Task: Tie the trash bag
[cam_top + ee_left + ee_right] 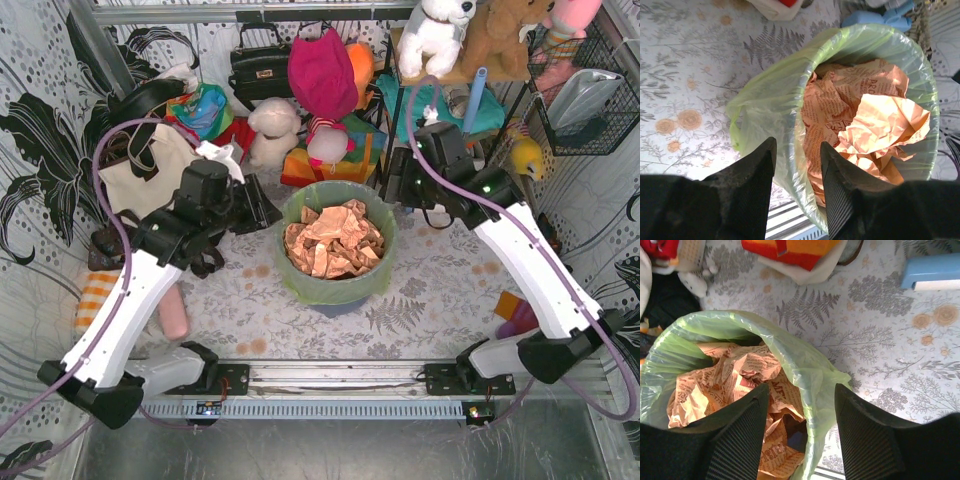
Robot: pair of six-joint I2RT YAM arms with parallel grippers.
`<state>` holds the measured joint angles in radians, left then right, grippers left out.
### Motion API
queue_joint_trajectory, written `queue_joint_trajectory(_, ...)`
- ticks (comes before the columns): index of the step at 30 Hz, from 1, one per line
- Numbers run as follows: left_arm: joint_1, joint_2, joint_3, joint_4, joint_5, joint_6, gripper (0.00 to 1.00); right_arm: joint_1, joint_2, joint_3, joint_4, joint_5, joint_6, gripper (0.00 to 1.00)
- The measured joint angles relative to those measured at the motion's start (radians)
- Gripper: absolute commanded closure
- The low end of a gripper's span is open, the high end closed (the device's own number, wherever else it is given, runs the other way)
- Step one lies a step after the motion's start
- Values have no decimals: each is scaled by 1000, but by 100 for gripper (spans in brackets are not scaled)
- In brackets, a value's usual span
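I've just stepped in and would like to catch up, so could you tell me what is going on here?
The robot is working on a lime-green trash bag full of crumpled brown paper, which stands in the middle of the table. The left tool and right tool sit at opposite sides of the bag's rim, each with its jaws apart and the plastic edge beneath the gap. Neither is gripping the bag, and its mouth is wide open, not yet tied.

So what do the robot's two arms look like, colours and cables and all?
The left arm and right arm have white links with black joints and bases. A lilac cable loops along each. The fingers are black wedges with ribbed inner pads.
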<state>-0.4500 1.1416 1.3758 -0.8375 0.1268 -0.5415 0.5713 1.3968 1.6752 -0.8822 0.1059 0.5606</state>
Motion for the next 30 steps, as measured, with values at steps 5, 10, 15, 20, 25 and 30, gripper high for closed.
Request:
queue_joint_trajectory(5, -1, -117, -43, 7, -137, -59, 46, 0, -94, -8, -17, 72, 21, 43)
queue_joint_trajectory(10, -1, -300, -203, 30, -220, -147, 46, 0, -275, -124, -18, 131, 69, 42)
queue_joint_trajectory(15, -1, -400, -451, 74, -211, -229, 46, 0, -406, -272, -8, 166, 117, 42)
queue_joint_trajectory(20, -1, -484, -715, 155, -177, -326, 45, 0, -477, -436, 19, 191, 163, 42)
queue_joint_trajectory(25, -1, -577, -914, 314, -134, -460, 45, 0, -550, -546, 70, 190, 193, 43)
queue_joint_trajectory(30, -1, -594, -1117, 554, -72, -628, 43, 0, -584, -594, 138, 178, 214, 43)
